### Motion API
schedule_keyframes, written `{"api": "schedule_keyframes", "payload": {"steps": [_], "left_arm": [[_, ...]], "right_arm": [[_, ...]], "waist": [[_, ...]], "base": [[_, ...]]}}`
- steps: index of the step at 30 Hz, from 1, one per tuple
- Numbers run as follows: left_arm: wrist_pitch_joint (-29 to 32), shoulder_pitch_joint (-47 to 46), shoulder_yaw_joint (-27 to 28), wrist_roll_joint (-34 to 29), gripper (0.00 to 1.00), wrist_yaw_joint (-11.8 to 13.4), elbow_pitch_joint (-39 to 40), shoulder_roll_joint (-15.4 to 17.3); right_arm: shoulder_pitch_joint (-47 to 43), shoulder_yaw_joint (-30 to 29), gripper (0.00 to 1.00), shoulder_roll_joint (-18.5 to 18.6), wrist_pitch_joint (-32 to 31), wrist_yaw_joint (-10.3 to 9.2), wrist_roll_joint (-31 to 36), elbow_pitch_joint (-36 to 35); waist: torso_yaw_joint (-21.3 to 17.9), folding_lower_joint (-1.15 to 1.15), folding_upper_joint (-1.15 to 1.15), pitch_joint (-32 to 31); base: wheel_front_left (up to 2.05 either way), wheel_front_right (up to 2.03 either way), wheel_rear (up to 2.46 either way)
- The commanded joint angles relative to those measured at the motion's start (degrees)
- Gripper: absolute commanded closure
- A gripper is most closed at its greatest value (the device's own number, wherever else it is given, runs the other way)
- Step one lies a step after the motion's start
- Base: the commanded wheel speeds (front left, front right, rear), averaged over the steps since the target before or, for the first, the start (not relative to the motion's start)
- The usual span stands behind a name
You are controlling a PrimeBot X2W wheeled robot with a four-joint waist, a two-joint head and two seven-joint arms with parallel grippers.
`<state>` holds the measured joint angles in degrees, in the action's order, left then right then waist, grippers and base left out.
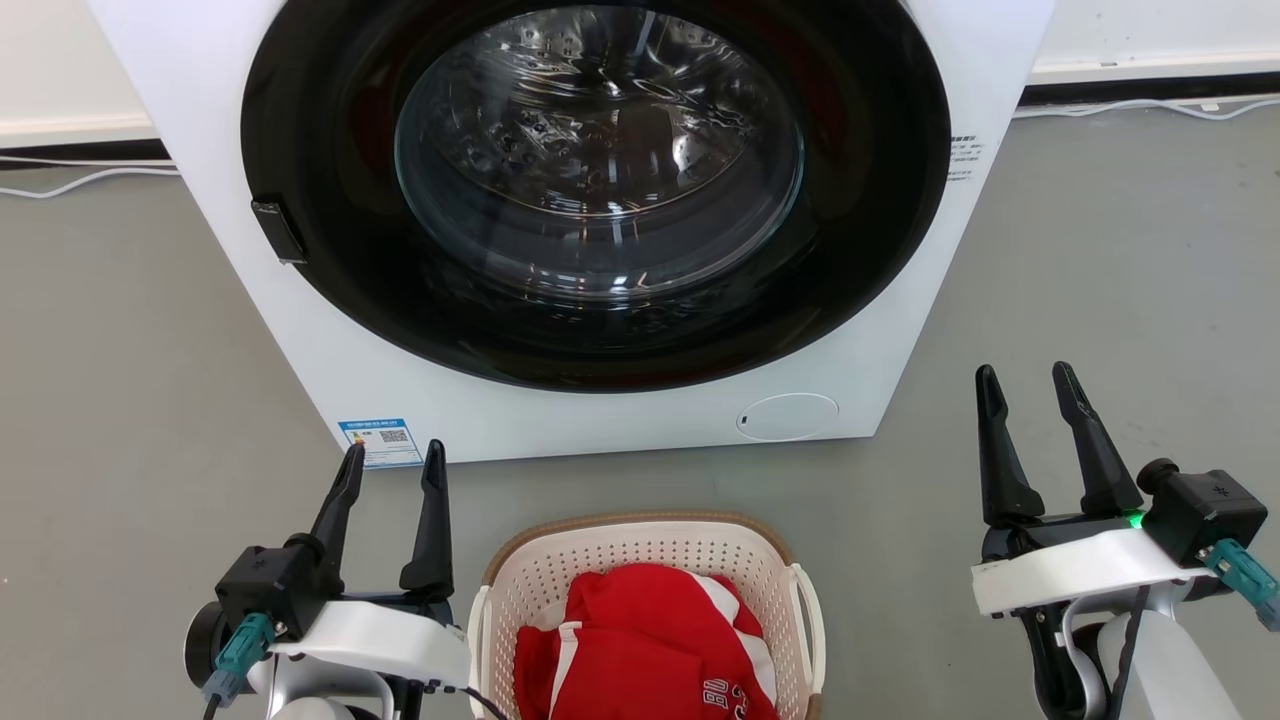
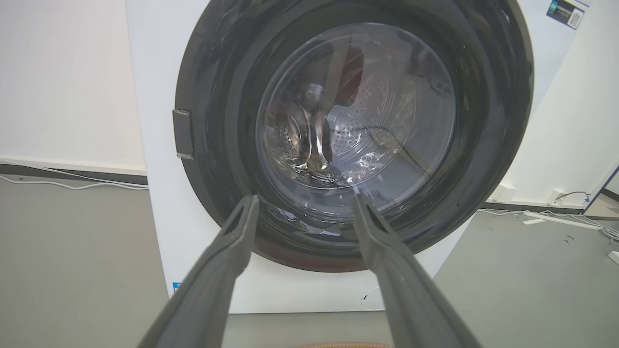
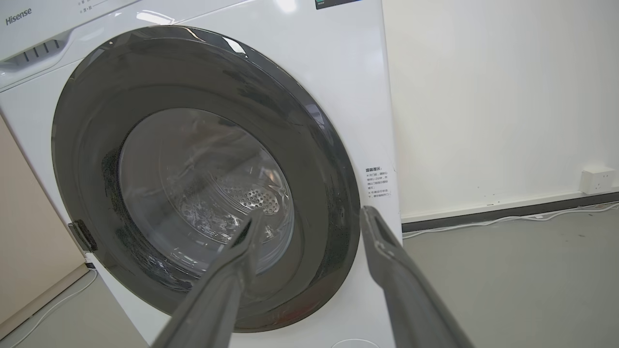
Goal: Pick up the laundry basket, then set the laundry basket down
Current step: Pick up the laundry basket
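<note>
hisense logo (image 3: 18,16) reads clearly on the white washing machine (image 1: 860,340), top corner in the right wrist view. low on its front, to the left, there's a blue label (image 1: 380,442) with a qr code. right of the dark round door (image 1: 600,190) is a sticker (image 1: 962,158), print too small to read. the laundry basket (image 1: 640,548) sits on the grey floor (image 1: 120,400) in front of the washer, between the arms, its near end cut off by the frame. a red garment (image 1: 640,640) lies inside, its white lettering cut off and unreadable. left tool (image 1: 395,448) is released, fingers spread, empty, just left of the basket. right tool (image 1: 1025,369) is likewise spread and empty, well apart to the right.
</note>
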<state>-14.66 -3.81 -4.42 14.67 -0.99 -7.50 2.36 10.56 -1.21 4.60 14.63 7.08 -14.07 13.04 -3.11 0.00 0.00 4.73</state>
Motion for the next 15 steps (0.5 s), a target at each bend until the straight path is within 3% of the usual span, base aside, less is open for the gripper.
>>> {"api": "schedule_keyframes", "payload": {"steps": [1,15], "left_arm": [[-0.3,-1.1,1.5,0.6,0.00,0.4,1.4,0.5],[-0.3,-2.4,1.5,0.8,0.00,0.1,0.3,0.5]], "right_arm": [[0.3,1.4,0.00,0.3,0.4,0.41,0.6,-1.7],[0.8,1.6,0.00,0.5,0.4,0.41,0.4,-1.6]], "waist": [[0.0,0.00,0.00,0.2],[0.1,0.00,0.00,1.6]], "base": [[0.00,0.00,0.00],[0.00,0.00,0.00]]}}
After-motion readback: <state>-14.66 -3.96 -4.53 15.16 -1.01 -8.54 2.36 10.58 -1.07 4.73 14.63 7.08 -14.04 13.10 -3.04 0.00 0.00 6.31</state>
